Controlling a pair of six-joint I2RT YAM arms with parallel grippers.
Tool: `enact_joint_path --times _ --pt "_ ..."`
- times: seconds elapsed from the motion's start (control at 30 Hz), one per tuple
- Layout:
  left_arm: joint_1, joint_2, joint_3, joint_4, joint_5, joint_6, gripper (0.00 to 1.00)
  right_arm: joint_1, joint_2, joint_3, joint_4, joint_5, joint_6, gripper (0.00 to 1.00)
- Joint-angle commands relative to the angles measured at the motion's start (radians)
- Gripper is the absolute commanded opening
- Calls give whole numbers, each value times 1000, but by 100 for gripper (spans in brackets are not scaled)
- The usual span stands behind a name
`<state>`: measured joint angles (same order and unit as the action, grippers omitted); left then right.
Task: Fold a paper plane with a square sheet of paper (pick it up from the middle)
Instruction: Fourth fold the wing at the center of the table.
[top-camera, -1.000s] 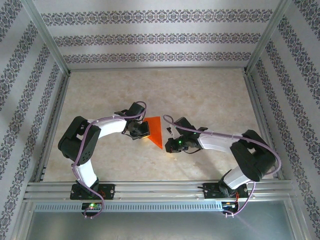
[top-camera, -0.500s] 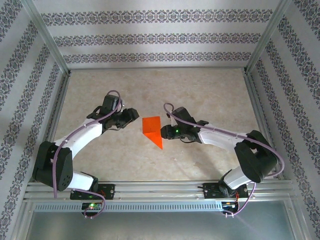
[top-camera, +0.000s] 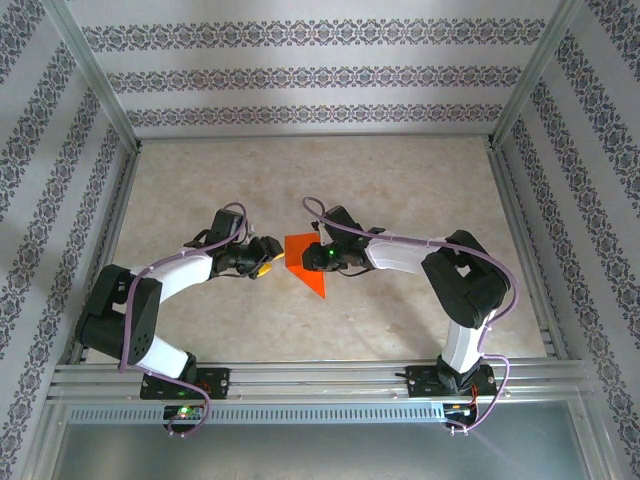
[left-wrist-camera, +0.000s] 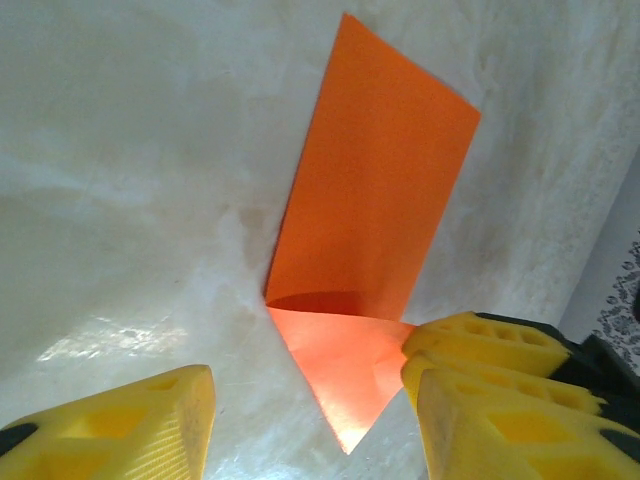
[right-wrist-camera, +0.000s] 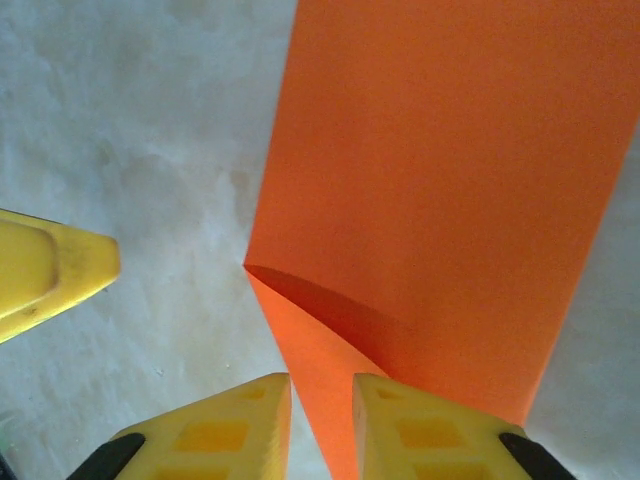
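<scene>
My left gripper (top-camera: 268, 256) sits just beside the left edge of the orange-red sheet of paper (top-camera: 303, 250), its jaws wide apart above the pale marbled worktop (top-camera: 400, 190). My right gripper (top-camera: 312, 256) hangs over the sheet's right side with its jaws narrow, only a slim gap between them. In my right wrist view the folded flap's edge runs into that gap. The sheet lies mid-worktop, partly folded, with a point aimed at the lower right of the overhead frame. In my left wrist view, yellow fingers (left-wrist-camera: 480, 335) of my right gripper crowd the sheet's lower-right corner. The patterned wall (top-camera: 300, 75) and aluminium rail (top-camera: 320, 378) stand well apart from it.
</scene>
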<state>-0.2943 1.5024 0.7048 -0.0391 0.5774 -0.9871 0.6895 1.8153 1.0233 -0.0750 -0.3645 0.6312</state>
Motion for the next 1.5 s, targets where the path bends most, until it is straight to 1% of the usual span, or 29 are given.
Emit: enact_joint_path --times 0.0,0.27,0.63,0.87,1.17,1.33,1.47 --pt "1 17 -6 60 30 -31 56 -4 4 4 -12 23 17 23" --pt "-29 72 12 65 41 -40 54 -28 17 -38 -17 18 30 23" --pt "-74 138 56 63 56 -47 43 -43 40 -65 -27 33 54 22" --pt "-87 175 74 82 71 -56 36 -49 54 -74 -27 29 65 21" --pt "-89 212 92 74 69 -53 35 -53 57 -75 -28 24 65 21" --pt "-89 219 95 110 87 -55 27 -51 58 -77 -27 22 64 21" --pt "-89 231 97 120 94 -47 26 -53 57 -74 -27 19 62 21"
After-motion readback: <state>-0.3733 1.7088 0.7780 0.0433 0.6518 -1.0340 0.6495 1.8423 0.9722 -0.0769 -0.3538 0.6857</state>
